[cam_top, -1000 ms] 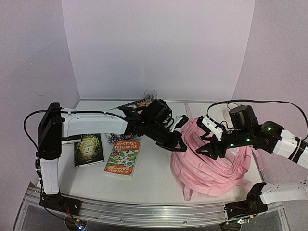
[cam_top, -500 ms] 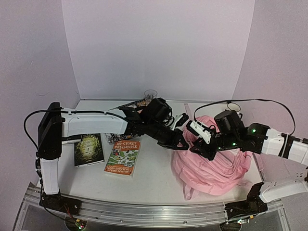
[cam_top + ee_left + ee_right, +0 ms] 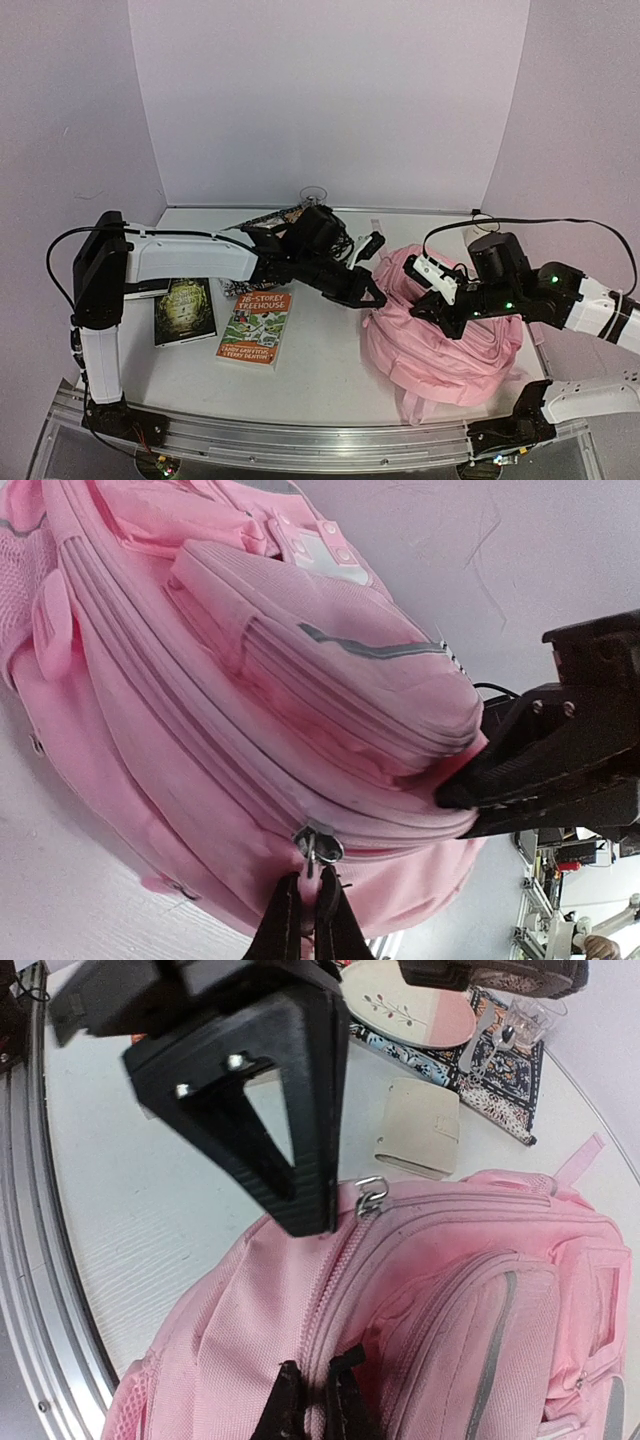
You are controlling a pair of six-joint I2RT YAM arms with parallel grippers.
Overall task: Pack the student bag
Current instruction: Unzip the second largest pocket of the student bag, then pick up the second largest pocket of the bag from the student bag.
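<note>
From above, the pink bag (image 3: 450, 350) lies on the white table (image 3: 320, 385), over on my right side, and both my claws touch it. My left camera shows my left claw (image 3: 309, 905) pinched shut on the zipper pull (image 3: 317, 844). My right camera shows my right claw (image 3: 318, 1385) clenched on the bag's cloth.

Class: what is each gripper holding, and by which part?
The left gripper pinches the student bag by its zipper pull; right gripper pinches its fabric beside the zip.
</note>
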